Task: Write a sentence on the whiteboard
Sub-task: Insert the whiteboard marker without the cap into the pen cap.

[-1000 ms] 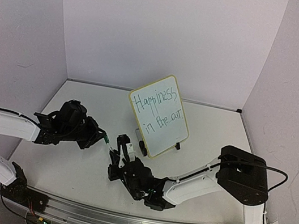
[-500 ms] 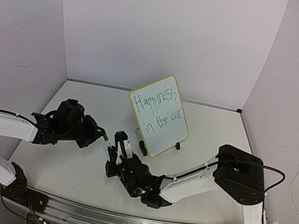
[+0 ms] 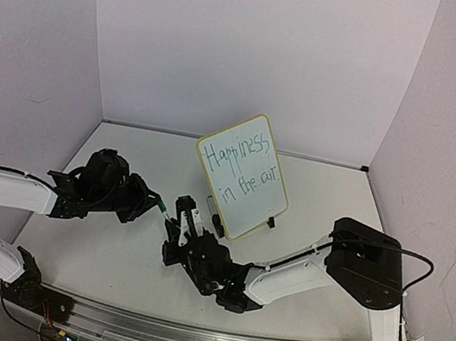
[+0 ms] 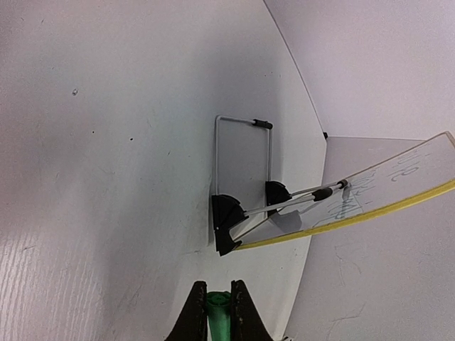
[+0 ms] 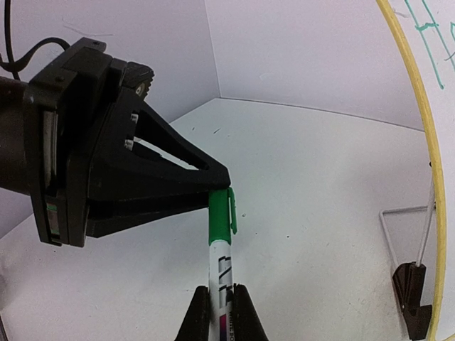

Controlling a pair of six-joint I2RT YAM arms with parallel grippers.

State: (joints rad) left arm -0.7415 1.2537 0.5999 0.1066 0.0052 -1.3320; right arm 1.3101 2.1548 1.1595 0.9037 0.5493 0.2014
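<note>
The right gripper's (image 5: 221, 302) two black fingers are clenched on the barrel of a slim white plastic marker (image 5: 222, 273). The dark print on that barrel is too small to read. The marker's green cap (image 5: 220, 212), with its small clip, sits on the far end of the marker. It is pinched between the tightly closed black fingers of the left gripper (image 4: 219, 297), which meets the marker head-on. So the two grippers grasp opposite ends of one capped marker. They hold it off the table, near the lower left corner of the small white whiteboard (image 3: 254, 212) and in front of it, not touching it.

The whiteboard has rounded corners and a pale yellow frame. It stands tilted back on two small black feet (image 3: 271, 222) and a thin wire stand (image 4: 216, 153) on the white table (image 3: 99, 258). The sentence (image 3: 232, 155) on it, in thin green handwriting, reads "Happiness" on the upper line and "in the air" on the lower. In the top view both lines slope upward to the right. Plain pale walls (image 3: 258, 44) rise behind the whiteboard.
</note>
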